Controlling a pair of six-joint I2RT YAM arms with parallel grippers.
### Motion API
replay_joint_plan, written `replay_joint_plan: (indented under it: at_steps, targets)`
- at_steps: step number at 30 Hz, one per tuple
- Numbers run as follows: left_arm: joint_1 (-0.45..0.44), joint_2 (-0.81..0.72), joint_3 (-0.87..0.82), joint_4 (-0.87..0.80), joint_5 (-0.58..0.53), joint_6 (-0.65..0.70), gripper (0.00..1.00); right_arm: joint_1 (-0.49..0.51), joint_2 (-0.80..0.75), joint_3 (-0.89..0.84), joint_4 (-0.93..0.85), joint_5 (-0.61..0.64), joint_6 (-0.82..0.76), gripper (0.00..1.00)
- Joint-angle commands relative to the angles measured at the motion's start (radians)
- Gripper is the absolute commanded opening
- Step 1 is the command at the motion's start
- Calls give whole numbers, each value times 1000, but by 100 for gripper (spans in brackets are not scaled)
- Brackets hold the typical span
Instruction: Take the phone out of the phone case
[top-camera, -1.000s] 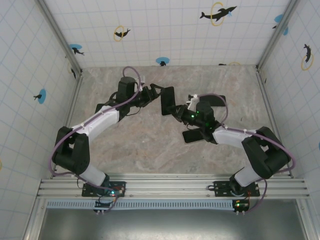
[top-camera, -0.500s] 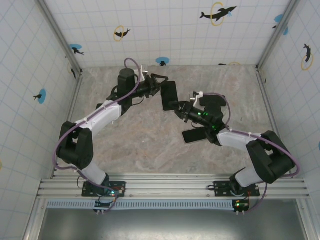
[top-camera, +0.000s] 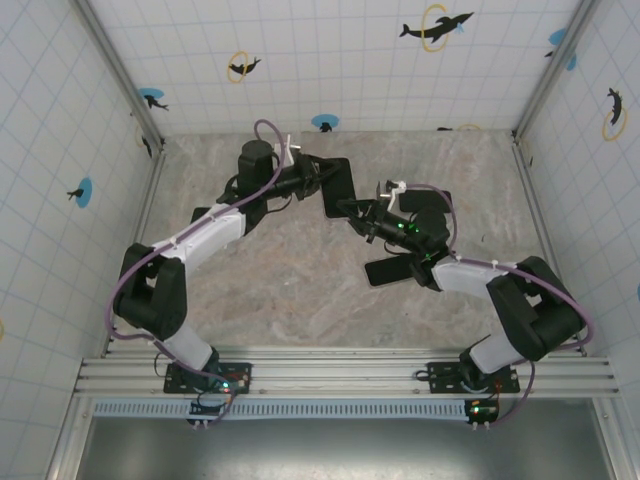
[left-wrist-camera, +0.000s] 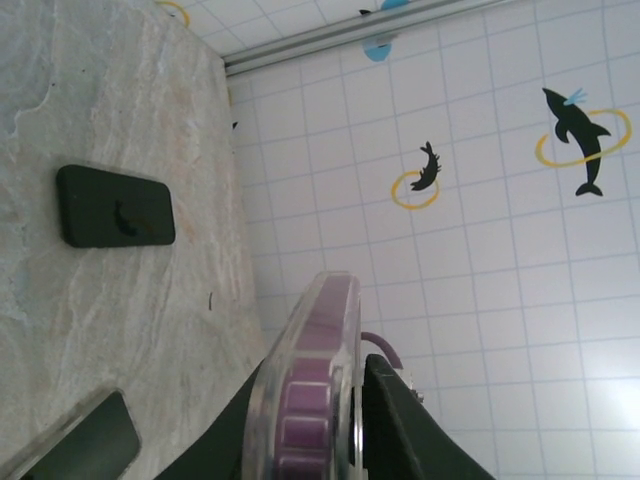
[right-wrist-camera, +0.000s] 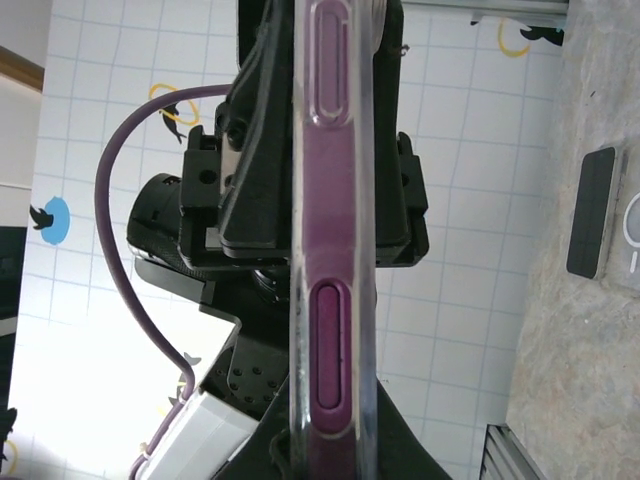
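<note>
One phone (right-wrist-camera: 335, 225), purple along its edge, was found seated inside a clear phone case (left-wrist-camera: 265, 395). It was held off the table (top-camera: 250, 300), a little toward 12 o'clock from the table's middle in the top view.

The left gripper (top-camera: 322, 178) was noted at the 10 o'clock side of the phone case. Its fingers (left-wrist-camera: 395, 425) were closing on both faces, so it was not yet clenched on the case. The right gripper (top-camera: 351, 208) was recorded at the 5 o'clock side, clamped on the phone case at the opposite end.

A dark handset (top-camera: 392, 270) was seen lying flat on the table at 5 o'clock from the held item, beside the right arm. A second dark slab (top-camera: 432, 200) was observed at 3 o'clock, partly covered by that arm. Its kind could not be told.
</note>
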Motion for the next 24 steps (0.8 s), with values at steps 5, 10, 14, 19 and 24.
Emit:
replay_joint_plan:
  at_steps: [5, 10, 14, 19, 24]
  targets:
    - [-3, -62, -5, 18, 6, 15, 9, -5, 3, 14, 87, -26, 20, 3]
    - [-3, -58, 2, 50, -11, -27, 4, -17, -8, 2, 87, -30, 9, 20]
    - [-4, -71, 30, -32, -116, -13, 4, -14, -14, 8, 66, -26, -35, 33]
    - [-11, -79, 48, -37, -206, -31, 6, -3, -40, -5, -1, 19, -178, 40]
    - [-22, -68, 52, -48, -243, -42, 7, 20, -50, -12, -37, 65, -277, 41]
